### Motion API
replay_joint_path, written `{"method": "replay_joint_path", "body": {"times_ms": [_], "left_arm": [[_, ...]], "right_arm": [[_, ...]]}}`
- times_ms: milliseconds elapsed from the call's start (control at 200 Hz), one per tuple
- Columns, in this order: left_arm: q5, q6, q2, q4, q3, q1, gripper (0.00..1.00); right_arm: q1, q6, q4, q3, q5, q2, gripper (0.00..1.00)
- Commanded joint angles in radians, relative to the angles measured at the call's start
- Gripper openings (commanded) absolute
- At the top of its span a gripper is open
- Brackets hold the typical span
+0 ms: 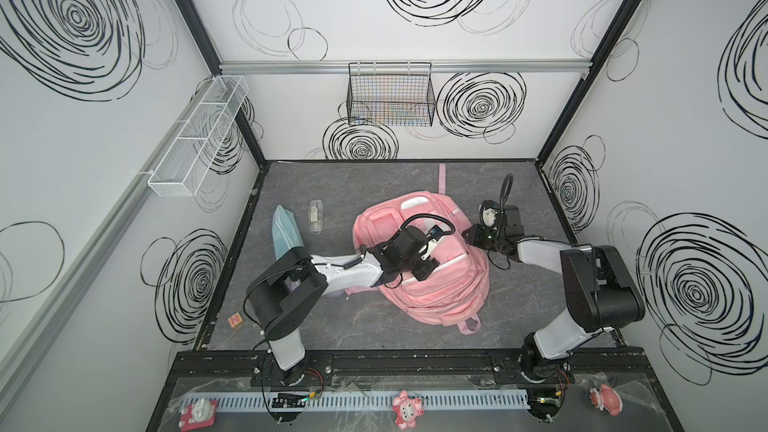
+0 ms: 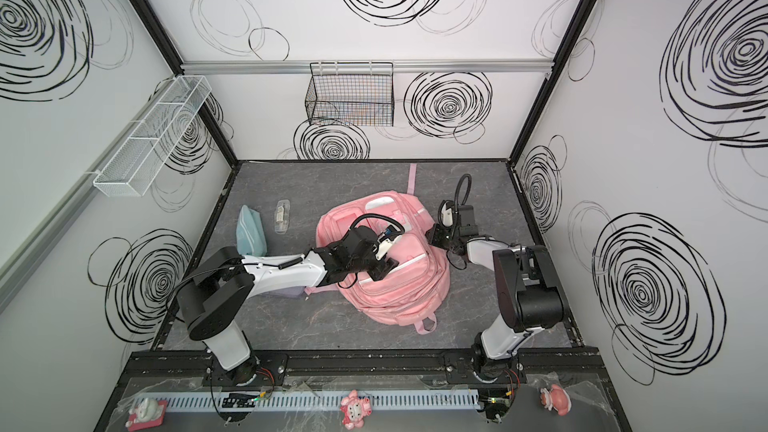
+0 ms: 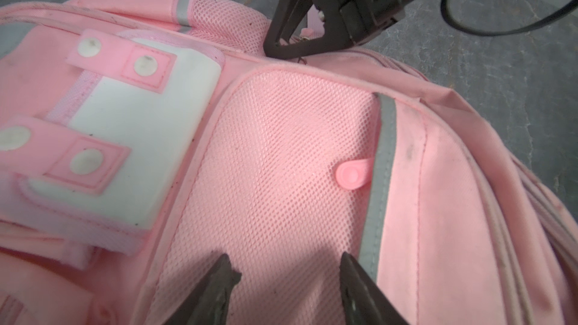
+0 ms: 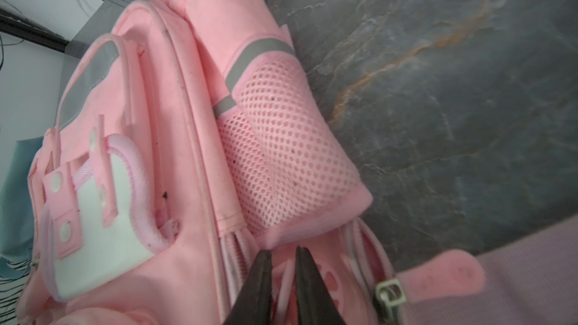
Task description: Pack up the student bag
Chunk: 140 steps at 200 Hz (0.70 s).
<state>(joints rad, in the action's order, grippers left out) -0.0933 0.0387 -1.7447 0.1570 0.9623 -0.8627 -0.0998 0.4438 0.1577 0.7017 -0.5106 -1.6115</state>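
Observation:
The student bag [image 1: 440,297] [image 2: 399,297], a pink backpack with grey-white stripes, lies front up in the middle of the table in both top views. My left gripper [image 1: 432,258] [image 2: 384,261] hovers open over the mesh front pocket [image 3: 281,151], with nothing between its fingers [image 3: 228,273]. My right gripper [image 1: 473,236] [image 2: 436,236] [image 3: 287,50] is at the bag's right edge, beside the mesh side pocket [image 4: 291,157]. Its jaws [image 4: 283,253] stand nearly together on a pale strip of the bag's zip edge. A metal slider [image 4: 387,292] with a pink pull tab lies next to them.
A teal pouch [image 1: 284,230] and a clear case [image 1: 316,216] lie left of the bag. A small orange block [image 1: 235,320] sits near the left wall. A black wire basket [image 1: 390,95] hangs on the back wall, a white mesh shelf [image 1: 199,135] on the left wall.

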Motion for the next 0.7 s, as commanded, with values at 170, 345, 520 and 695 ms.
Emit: {"method": "replay_joint_path", "body": {"times_ms": [170, 345, 520, 695], "left_arm": [[-0.023, 0.03, -0.003, -0.048, -0.024, 0.01, 0.58], [-0.023, 0.03, -0.001, -0.057, -0.022, 0.01, 0.58], [-0.038, 0.024, 0.021, -0.063, -0.001, 0.02, 0.61], [-0.09, 0.023, 0.031, -0.141, 0.103, 0.04, 0.63]], "right_arm": [[0.006, 0.023, -0.01, -0.024, -0.122, 0.006, 0.18], [0.015, 0.075, 0.058, -0.045, -0.208, -0.007, 0.13], [0.029, 0.083, 0.059, -0.044, -0.221, 0.067, 0.0], [0.031, 0.063, 0.037, -0.015, -0.241, 0.18, 0.0]]}}
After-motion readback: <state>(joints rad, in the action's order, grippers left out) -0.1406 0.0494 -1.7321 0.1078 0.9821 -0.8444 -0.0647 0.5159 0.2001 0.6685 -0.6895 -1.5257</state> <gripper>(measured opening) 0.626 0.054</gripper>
